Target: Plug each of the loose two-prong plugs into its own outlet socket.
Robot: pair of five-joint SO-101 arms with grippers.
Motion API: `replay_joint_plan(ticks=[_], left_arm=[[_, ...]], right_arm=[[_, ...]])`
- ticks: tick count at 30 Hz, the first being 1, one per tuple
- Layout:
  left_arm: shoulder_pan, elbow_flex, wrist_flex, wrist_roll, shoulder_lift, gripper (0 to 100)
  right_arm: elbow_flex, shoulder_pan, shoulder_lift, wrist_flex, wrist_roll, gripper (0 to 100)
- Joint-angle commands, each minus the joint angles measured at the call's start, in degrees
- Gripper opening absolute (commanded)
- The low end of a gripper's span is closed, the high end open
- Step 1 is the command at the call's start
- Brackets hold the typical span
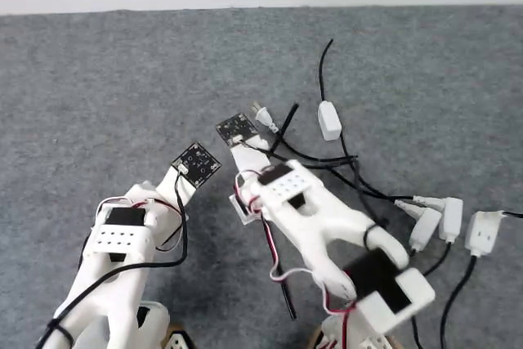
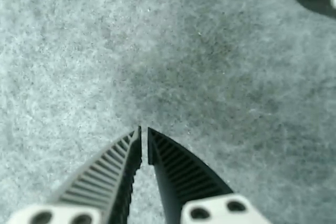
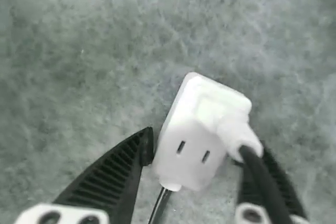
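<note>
A white outlet socket with two slots and a black cable sits between the fingers of my right gripper. One ribbed finger is at its side, the other lies behind the cable, and the gripper is still closing on it. From above, this socket is near the mat's middle, just beyond the right arm's wrist. My left gripper is shut on nothing over bare grey mat. More white plugs and sockets lie farther off: one at the back, several at the right.
Black cables cross the mat between the middle and the right cluster. The left arm stands at the lower left, its wrist board close to the right arm. Grey mat spreads to the left and back.
</note>
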Motion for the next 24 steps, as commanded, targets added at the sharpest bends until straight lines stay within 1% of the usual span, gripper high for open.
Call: replay_joint_plan(ticks=[1,2,3,6,10,14,17,21,24], left_arm=[[-0.4,-0.4,-1.2,0.5,-1.5,2],[-0.4,-0.4,-1.2,0.5,-1.5,2],[-0.4,-0.4,-1.2,0.5,-1.5,2],[-0.4,-0.4,-1.2,0.5,-1.5,2],[-0.4,-0.4,-1.2,0.5,-1.5,2],[-0.4,-0.4,-1.2,0.5,-1.5,2],[-0.4,-0.4,-1.2,0.5,-1.5,2],[-0.4,-0.4,-1.2,0.5,-1.5,2],[-0.4,-0.4,-1.2,0.5,-1.5,2]], right_arm=[[-6.2,1.5,0.9,3.3,-0.4,1.9],[-6.4,2.2,0.9,3.8,-0.4,0.0],[-6.5,3.2,0.8,4.3,-0.4,2.1],[-6.4,7.1,-2.0,6.1,0.4,0.8],[-6.3,14.6,-12.1,11.4,3.3,0.8],[-4.8,27.6,-24.2,16.0,7.6,0.8],[-1.5,38.5,-29.6,16.8,12.0,0.8],[1.9,52.9,-30.5,16.1,15.6,1.0],[2.1,59.8,-28.4,16.4,18.3,1.3]])
